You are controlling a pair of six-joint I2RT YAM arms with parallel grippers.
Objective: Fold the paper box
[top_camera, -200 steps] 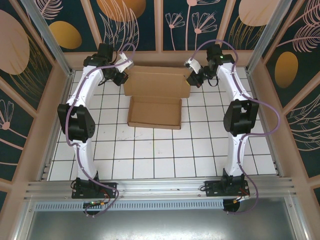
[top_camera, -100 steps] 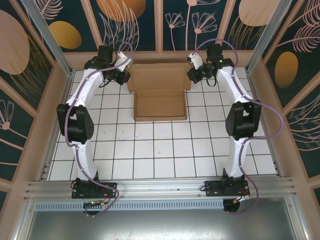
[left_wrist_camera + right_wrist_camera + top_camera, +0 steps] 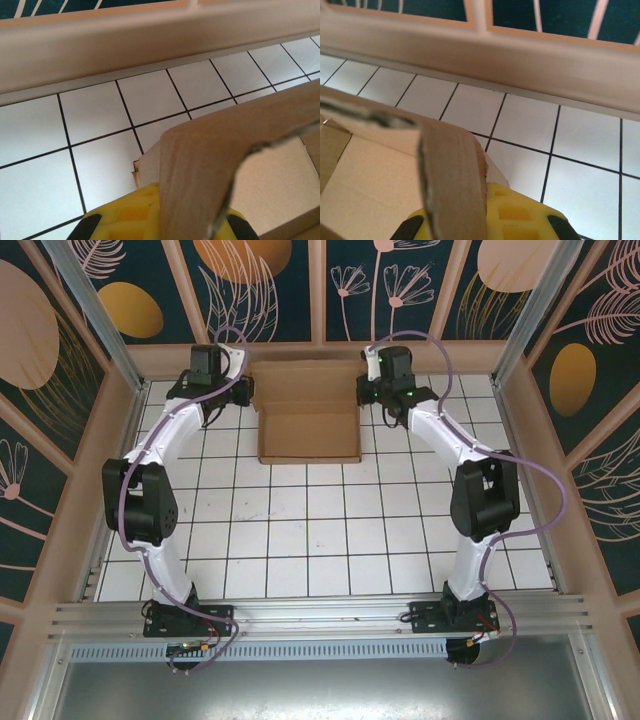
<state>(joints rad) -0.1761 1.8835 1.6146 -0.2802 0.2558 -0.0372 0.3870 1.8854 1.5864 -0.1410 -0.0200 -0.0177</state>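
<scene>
The paper box (image 3: pixel 309 430) sits at the far middle of the table (image 3: pixel 300 540), pushed close to the far wall (image 3: pixel 310 352). Its long axis runs left to right. Its back panel (image 3: pixel 310 385) stands up from the tray part (image 3: pixel 309 435), which lies flat on the near side.

The left gripper (image 3: pixel 245 392) is at the panel's left end and the right gripper (image 3: pixel 367 390) is at its right end, so the box lies squarely between them and neither arm is nearer.

Both are clamped on cardboard. In each wrist view a brown edge (image 3: pixel 200 165) (image 3: pixel 452 175) is pinched against a yellow finger (image 3: pixel 130 215) (image 3: pixel 520 215).

To my eye, the panel has to come toward the near side over the tray, with both ends moving together.
</scene>
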